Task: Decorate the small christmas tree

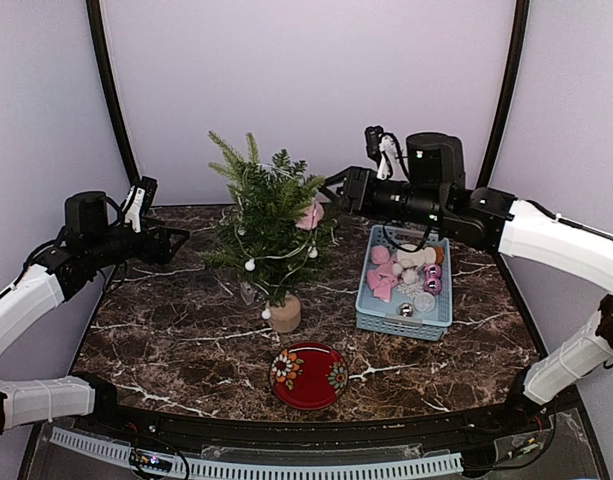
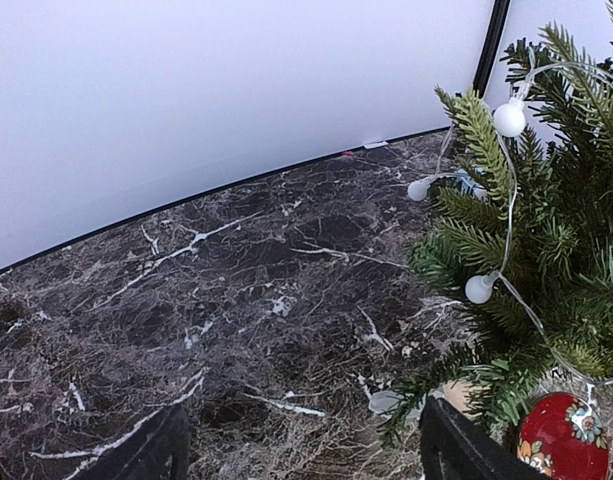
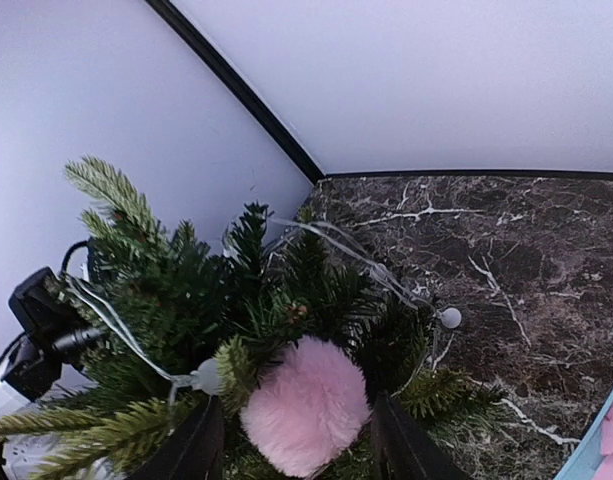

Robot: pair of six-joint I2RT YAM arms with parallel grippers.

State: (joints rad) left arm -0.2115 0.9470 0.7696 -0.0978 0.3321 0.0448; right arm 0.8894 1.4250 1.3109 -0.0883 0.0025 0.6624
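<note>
Right jaws flank 1 pompom (image 3: 306, 405) on 1 tree (image 3: 176, 290).

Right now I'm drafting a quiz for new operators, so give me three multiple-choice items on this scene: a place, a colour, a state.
1. Where does the red plate lie from the tree? A behind it; B in front, nearer the arms; C left of it.
2. What colour is the fluffy ball in the tree? A pink; B blue; C yellow.
3. How is the left gripper? A shut on a bauble; B open, empty; C shut on a branch.
Answers: B, the plate sits on the tree's near side; A, it shows pink among the needles; B, its fingers stand wide apart, nothing between.
</note>
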